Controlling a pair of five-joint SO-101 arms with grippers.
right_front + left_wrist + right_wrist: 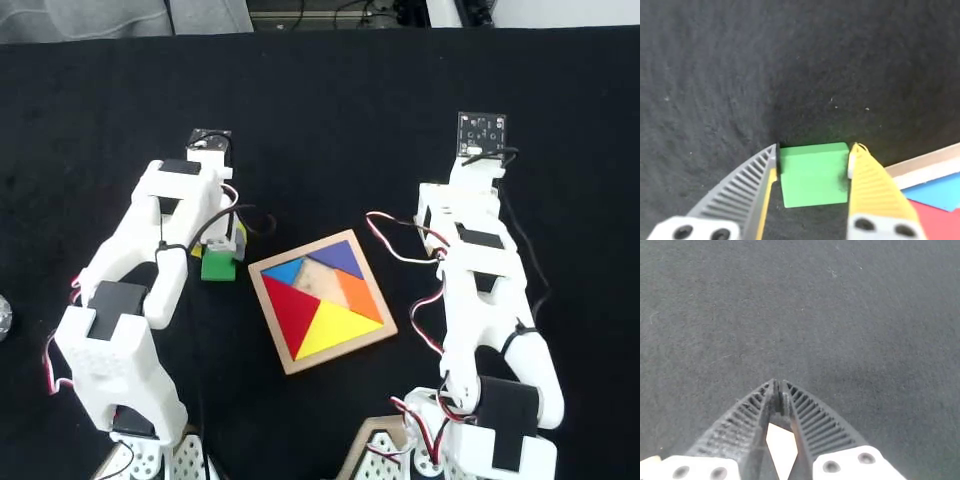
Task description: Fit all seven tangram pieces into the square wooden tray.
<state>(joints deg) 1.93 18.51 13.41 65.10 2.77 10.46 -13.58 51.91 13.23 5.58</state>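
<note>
high view: the square wooden tray sits turned cornerwise mid-table between the two arms. it holds blue, purple, orange, red and yellow pieces, with a bare wooden gap among them. the green piece lies on the black cloth just off the tray's corner nearest the table's left edge, partly hidden under the left gripper. the right arm's wrist covers its gripper.

left wrist view: the left gripper is clamped on the green piece, grey finger and yellow finger touching opposite sides. whether the piece is lifted is unclear. the tray's rim is cut off at the frame edge.

right wrist view: the right gripper hangs over bare cloth, fingers pressed together.
</note>
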